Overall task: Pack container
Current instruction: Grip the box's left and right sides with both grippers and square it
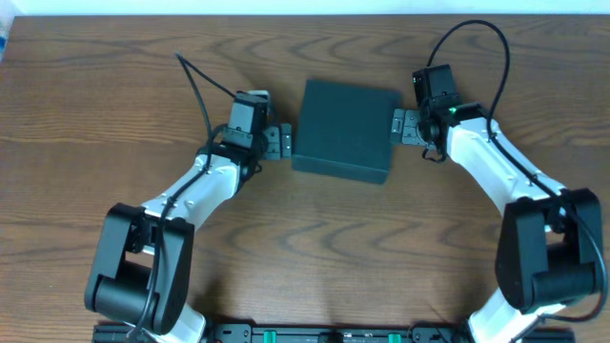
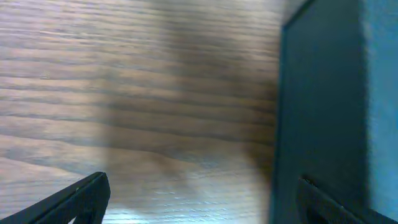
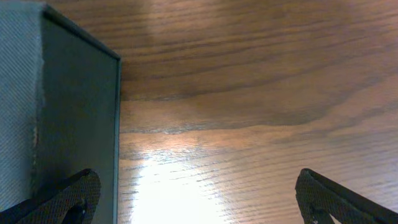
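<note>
The container (image 1: 345, 130) is a dark teal-green square box with its lid shut, at the middle back of the wooden table. My left gripper (image 1: 278, 141) is open just off its left side; in the left wrist view the container's wall (image 2: 323, 112) fills the right and my open left fingers (image 2: 202, 202) span bare wood beside it. My right gripper (image 1: 403, 126) is open at the container's right side; in the right wrist view the container (image 3: 74, 106) stands at the left and my open right fingers (image 3: 199, 199) hold nothing.
The wooden table (image 1: 305, 248) stretches around the container. No snack packets or other loose objects show in any view. The arm bases stand at the front left (image 1: 138, 276) and front right (image 1: 543, 267).
</note>
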Action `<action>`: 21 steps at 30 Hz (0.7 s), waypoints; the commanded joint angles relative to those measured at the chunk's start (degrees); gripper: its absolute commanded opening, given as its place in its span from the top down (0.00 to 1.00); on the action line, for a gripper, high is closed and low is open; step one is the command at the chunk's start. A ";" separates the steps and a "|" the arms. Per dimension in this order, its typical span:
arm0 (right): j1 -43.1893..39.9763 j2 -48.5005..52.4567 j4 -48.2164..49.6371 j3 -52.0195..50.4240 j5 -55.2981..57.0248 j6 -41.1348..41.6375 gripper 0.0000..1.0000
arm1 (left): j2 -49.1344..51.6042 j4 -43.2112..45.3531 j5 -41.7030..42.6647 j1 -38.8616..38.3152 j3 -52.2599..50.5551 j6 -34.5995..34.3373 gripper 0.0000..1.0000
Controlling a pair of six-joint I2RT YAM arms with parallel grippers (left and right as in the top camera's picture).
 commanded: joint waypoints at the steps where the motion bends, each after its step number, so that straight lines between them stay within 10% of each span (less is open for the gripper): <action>1: -0.28 1.64 0.22 -0.31 -4.61 0.83 0.01 | 0.63 -0.66 0.66 -0.92 0.96 -2.91 0.05; 21: 10.05 3.34 2.89 -0.31 -6.49 2.49 0.01 | -4.61 -8.85 0.59 -1.46 0.96 -8.76 0.05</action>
